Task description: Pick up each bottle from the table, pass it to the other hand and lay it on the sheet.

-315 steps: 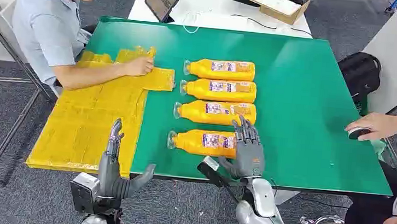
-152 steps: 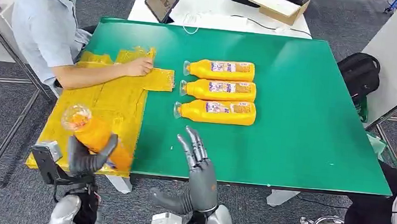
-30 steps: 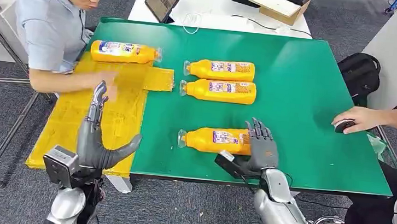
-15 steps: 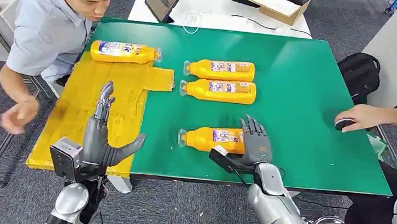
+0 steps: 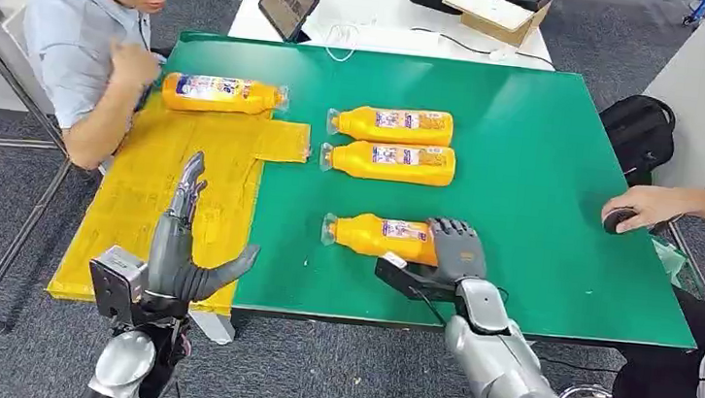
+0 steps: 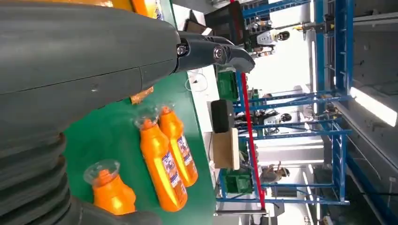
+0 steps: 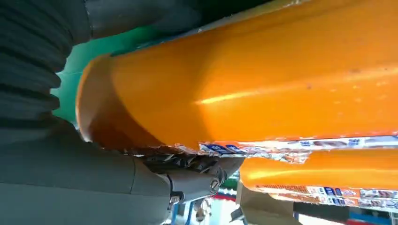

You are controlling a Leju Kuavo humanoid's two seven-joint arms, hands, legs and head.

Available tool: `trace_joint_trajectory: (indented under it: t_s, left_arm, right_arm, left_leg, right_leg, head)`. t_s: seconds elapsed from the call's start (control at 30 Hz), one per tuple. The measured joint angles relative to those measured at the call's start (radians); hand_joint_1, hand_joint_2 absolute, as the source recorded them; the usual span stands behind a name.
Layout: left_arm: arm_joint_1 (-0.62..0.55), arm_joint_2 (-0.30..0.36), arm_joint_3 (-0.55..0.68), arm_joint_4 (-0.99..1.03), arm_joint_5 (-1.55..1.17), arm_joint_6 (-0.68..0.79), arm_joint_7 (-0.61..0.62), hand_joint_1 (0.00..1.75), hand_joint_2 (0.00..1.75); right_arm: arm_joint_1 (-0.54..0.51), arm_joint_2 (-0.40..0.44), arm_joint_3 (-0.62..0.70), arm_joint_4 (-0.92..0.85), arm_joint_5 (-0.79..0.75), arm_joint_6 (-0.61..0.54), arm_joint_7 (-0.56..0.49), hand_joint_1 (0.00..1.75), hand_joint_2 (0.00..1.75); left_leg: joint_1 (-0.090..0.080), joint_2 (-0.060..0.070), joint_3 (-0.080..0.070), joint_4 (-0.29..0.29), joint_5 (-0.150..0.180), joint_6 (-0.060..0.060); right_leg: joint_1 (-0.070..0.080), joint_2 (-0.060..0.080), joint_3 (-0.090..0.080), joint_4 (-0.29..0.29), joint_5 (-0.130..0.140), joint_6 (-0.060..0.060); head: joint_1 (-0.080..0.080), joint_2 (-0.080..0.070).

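— On the green table [image 5: 546, 179], what is listed, largest item first?
— Item 1: yellow sheet [image 5: 152, 209], spread flat over the table's left end. Item 2: one orange bottle on the sheet [image 5: 220, 95], lying on its side at the far edge, cap toward the table's middle. Item 3: two orange bottles [image 5: 391, 142] lying side by side on the bare green surface, caps toward the sheet. Item 4: the near bottle [image 5: 379, 236], also on its side, close to the front edge.

— And the hands?
— Right hand [image 5: 456, 250]: fingers curled over the base end of the near bottle, thumb beneath; the right wrist view has the bottle [image 7: 253, 79] pressed against the palm. Left hand [image 5: 183, 251]: raised at the sheet's near edge, fingers straight and thumb spread wide, holding nothing.

— Others present?
— A seated person [image 5: 92, 28] by the sheet; another person's hand [image 5: 643, 205] resting on a small dark object at the table's right edge.
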Motion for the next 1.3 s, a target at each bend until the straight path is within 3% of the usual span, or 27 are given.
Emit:
trace_joint_trajectory:
  t_s: [0.27,0.5,0.77,0.97,1.13,1.3]
  left_arm:
    - [-0.004,0.0,0.002,0.003,0.014,-0.011,-0.009,0.0,1.75]
    - [-0.007,0.0,0.002,0.01,0.047,-0.019,-0.028,0.0,1.75]
    - [-0.006,0.0,0.002,0.01,0.058,-0.008,-0.037,0.0,1.75]
    - [0.038,-0.026,0.013,-0.005,0.203,0.004,-0.056,0.0,1.75]
    - [0.093,-0.049,0.006,-0.011,0.234,-0.027,-0.041,0.0,1.75]
    - [0.13,-0.05,-0.051,0.021,0.345,-0.178,0.081,0.0,1.75]
  right_arm:
    - [-0.007,-0.01,-0.016,0.004,-0.111,0.031,-0.095,1.75,1.75]
    - [0.013,0.013,-0.075,-0.025,-0.397,0.143,-0.322,1.75,1.75]
    - [0.046,0.038,-0.101,-0.075,-0.468,0.176,-0.363,1.69,1.75]
    - [0.216,0.096,-0.109,-0.324,-0.722,0.173,-0.42,1.57,1.75]
    - [0.333,0.14,-0.101,-0.569,-0.832,0.017,-0.467,1.64,1.75]
    - [0.396,0.17,-0.072,-0.724,-0.866,-0.021,-0.514,1.73,1.75]
  left_leg:
    - [0.0,0.0,0.002,0.0,0.0,0.0]
    - [0.0,0.006,0.007,0.0,-0.002,-0.001]
    - [0.001,0.006,0.008,0.0,-0.001,-0.001]
    - [0.001,0.004,0.002,0.0,-0.001,-0.001]
    - [0.001,0.003,-0.002,0.0,-0.002,-0.001]
    - [0.0,0.003,-0.003,0.0,-0.003,0.0]
  right_leg:
    - [0.0,0.0,0.001,0.0,0.0,0.0]
    - [0.001,0.005,0.004,0.0,0.001,-0.001]
    - [0.002,0.005,0.005,0.0,0.002,-0.003]
    - [0.002,0.004,0.001,0.0,0.001,-0.002]
    - [0.001,0.003,-0.003,0.0,-0.001,-0.001]
    - [0.001,0.003,-0.003,0.0,-0.001,-0.001]
  head:
    - [0.0,0.0]
    - [0.0,0.0]
    - [0.0,0.0]
    - [0.0,0.0]
    - [0.0,0.0]
    - [0.0,0.0]
